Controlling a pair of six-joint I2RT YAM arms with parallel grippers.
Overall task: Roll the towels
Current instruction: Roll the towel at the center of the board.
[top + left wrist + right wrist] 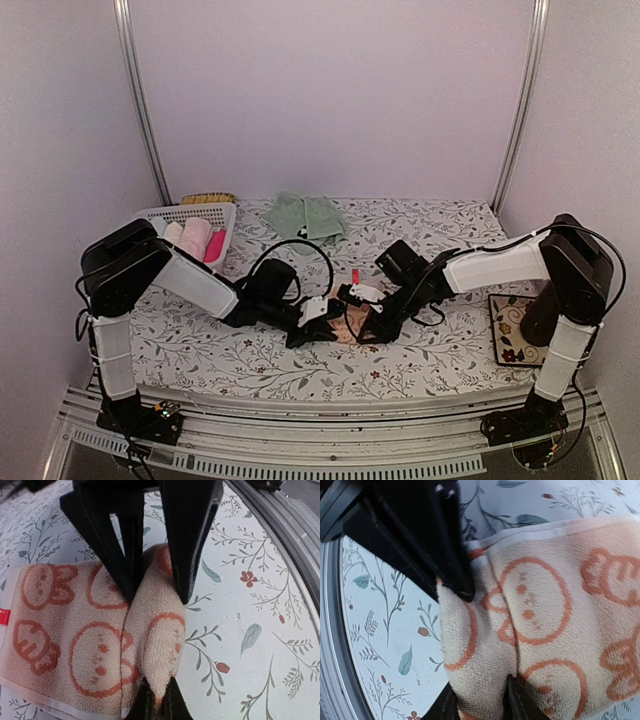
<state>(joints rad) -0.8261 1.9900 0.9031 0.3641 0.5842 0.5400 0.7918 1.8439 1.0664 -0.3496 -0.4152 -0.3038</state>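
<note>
The cream towel (346,328) with orange cartoon faces lies flat mid-table, its near edge folded up into a thick ridge (160,630). My left gripper (159,695) is shut on one end of that ridge, pinching the cloth thin between its tips. From the opposite side my right gripper (480,700) straddles the other end (475,650), the cloth bulging between its fingers and touching both. In the top view the left gripper (322,322) and right gripper (372,322) meet over the towel and hide most of it. The mint green towel (308,215) lies crumpled at the back.
A white lattice basket (160,213) at back left holds rolled pink and white cloths (198,238). A dark patterned mat (512,330) lies beside the right arm's base. The table's grey front rail (295,525) runs close to the towel.
</note>
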